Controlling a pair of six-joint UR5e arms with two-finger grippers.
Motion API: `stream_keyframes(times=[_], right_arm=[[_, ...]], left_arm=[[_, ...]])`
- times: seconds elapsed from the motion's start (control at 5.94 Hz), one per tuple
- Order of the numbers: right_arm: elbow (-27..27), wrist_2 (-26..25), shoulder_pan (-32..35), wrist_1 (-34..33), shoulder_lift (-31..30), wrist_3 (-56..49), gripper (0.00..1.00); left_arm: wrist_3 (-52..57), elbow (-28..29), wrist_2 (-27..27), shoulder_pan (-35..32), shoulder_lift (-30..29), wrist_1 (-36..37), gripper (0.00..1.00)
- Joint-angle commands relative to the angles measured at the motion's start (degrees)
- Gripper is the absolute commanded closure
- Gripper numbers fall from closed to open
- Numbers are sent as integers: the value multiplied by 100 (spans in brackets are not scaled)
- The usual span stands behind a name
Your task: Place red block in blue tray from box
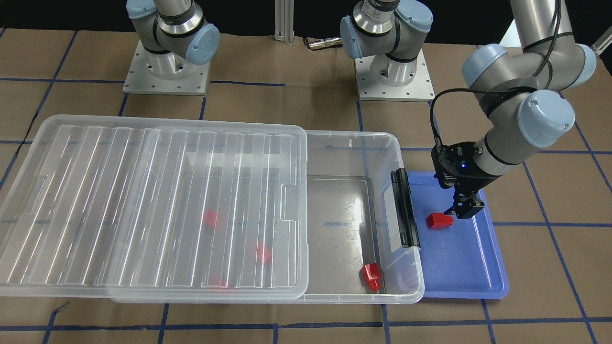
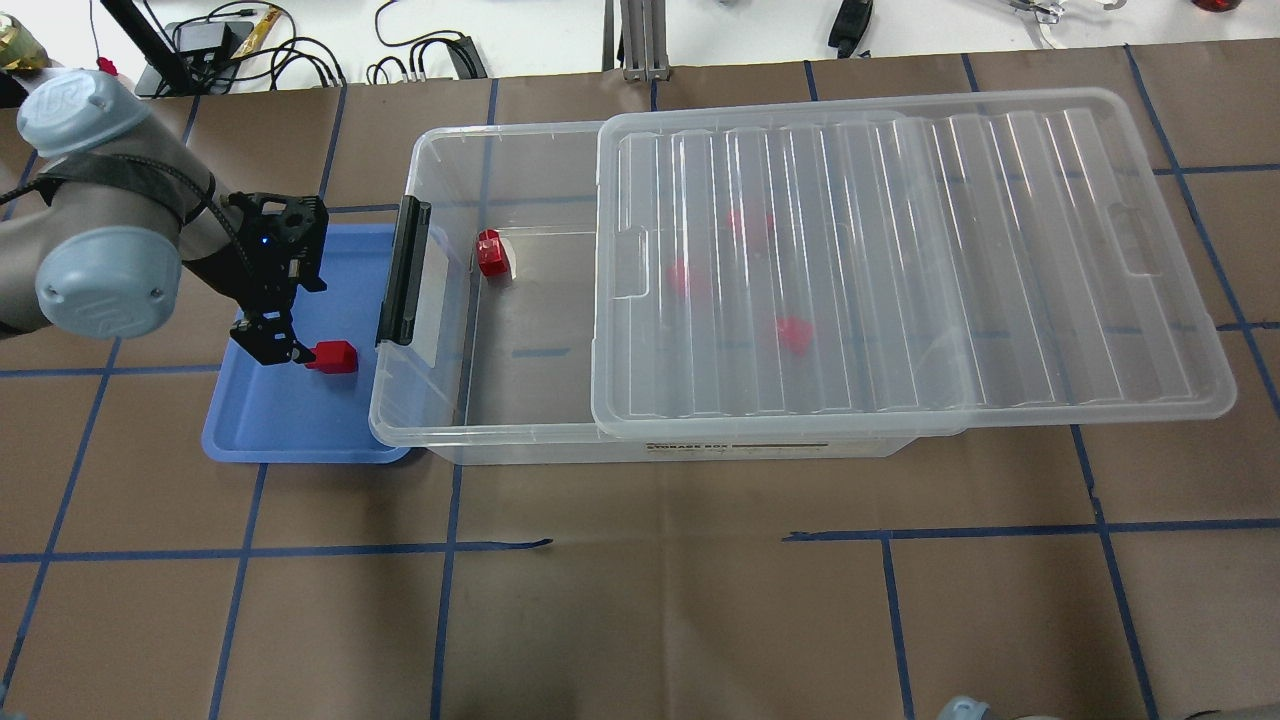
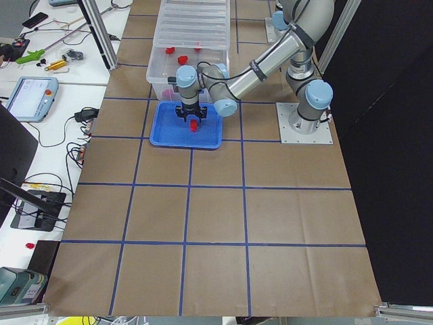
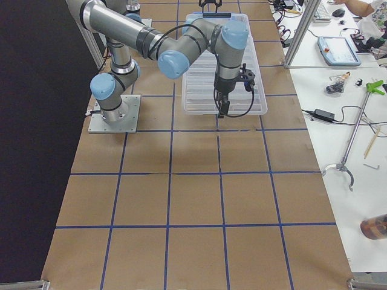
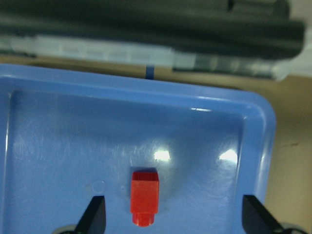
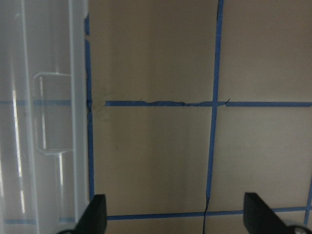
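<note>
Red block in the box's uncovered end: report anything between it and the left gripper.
The box's end wall, with its black latch, stands between the left gripper over the blue tray and that red block. The lid leaves it uncovered, so nothing visible blocks it from above.

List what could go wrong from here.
The left gripper is open low over the blue tray, the red block below its fingers; a skewed descent could knock it. The lid covers three other blocks in the box; reaching for them might hit it.
</note>
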Motion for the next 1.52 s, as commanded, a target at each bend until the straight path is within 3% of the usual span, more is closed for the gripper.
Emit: stream_keyframes(times=[0.0,0.17,0.34,1.01,1.35], right_arm=[[7,-51,-118,-190,457,-44,0],[85,-191,-119,-346,607,43,0],[304,-201,-119,-478,670,200,0],[771,-104,144,-436,504,808,0],[798,-96,408,-436,504,1078,0]], left_arm=[[-1731,962,99,-631,659,-1913,2],[-2480,1437,474,-974,757,-2681,2],[-3428,1807,495,-1099,932,-3089,2],[-8854,1785,443,-1162,1100,-2284,2],[-10007,1471,417,-1197,1336,-2293,2]])
